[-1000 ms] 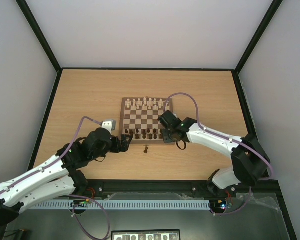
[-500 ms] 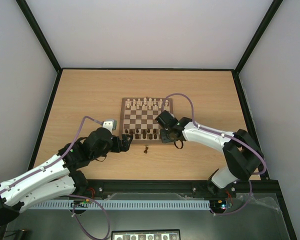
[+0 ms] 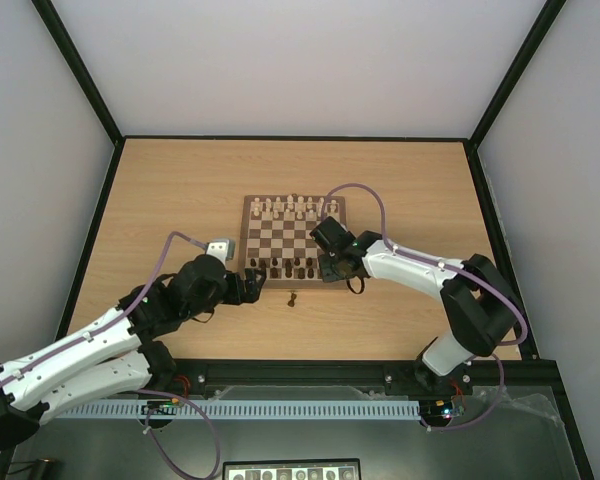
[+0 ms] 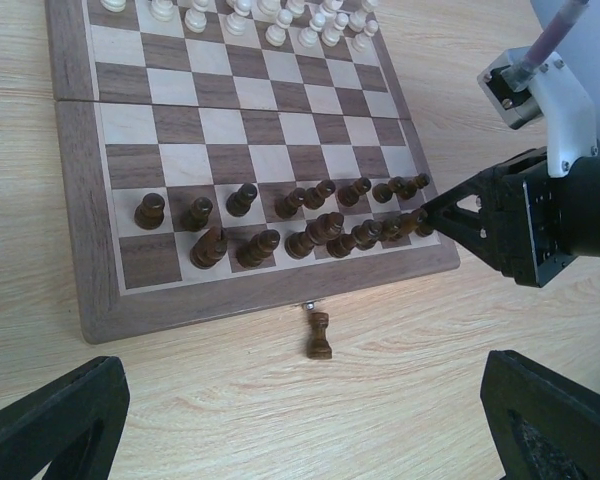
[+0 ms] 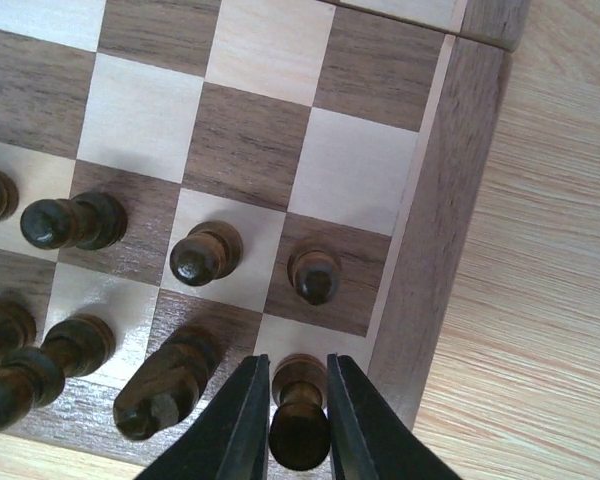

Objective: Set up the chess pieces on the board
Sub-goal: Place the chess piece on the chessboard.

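Note:
The board point(image 3: 292, 236) lies mid-table, with dark chess pieces point(image 4: 310, 225) in its two near rows. My right gripper point(image 5: 297, 366) is shut on one dark piece point(image 5: 300, 432), which stands on the light corner square by the board's right border point(image 5: 430, 250). In the top view that gripper point(image 3: 326, 270) sits at the board's near right corner. One more dark piece point(image 4: 321, 335) rests on the table just off the near edge; I cannot tell if it stands or lies. My left gripper point(image 4: 315, 430) hangs open over the table right in front of it, holding nothing.
Cream-white pieces point(image 3: 295, 207) fill the board's far rows. Bare wooden table point(image 3: 160, 200) surrounds the board, with black-framed walls at its edges. The right arm point(image 4: 540, 215) reaches in at the board's near right corner.
The right arm has shifted slightly left over the board's near right corner. The left arm and the piece on the table have not moved.

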Motion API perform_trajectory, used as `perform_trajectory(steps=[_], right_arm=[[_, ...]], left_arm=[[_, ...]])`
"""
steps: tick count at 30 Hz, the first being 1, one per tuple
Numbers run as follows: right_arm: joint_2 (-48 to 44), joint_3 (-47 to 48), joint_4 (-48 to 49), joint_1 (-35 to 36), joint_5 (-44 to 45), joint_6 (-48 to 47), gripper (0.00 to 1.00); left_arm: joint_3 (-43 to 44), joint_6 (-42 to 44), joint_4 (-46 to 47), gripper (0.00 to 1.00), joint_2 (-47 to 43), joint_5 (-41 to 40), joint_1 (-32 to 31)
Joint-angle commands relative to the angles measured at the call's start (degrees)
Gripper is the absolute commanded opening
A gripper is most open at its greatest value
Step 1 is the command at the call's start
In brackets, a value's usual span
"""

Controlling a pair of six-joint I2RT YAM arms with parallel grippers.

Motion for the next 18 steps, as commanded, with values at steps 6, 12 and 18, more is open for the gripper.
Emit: perform_trajectory(steps=[6,12,18], right_arm=[[0.27,0.61,-0.66,-0.67,-0.69,-0.88,0.29],[-5.04,1.25,-3.17,-0.62,-1.29,-0.94,0.44],[-14.01,0.67,-6.08,-0.62,-2.08,-0.59,0.57]], left_arm=[[-0.08,0.6,1.43,0.99,1.14,-0.18,-0.32],[1.07,0.95,0.2,0.99,3.11,-0.33,-0.31],[3.78,2.08,-3.18,0.99,8.82,0.2,-0.46]])
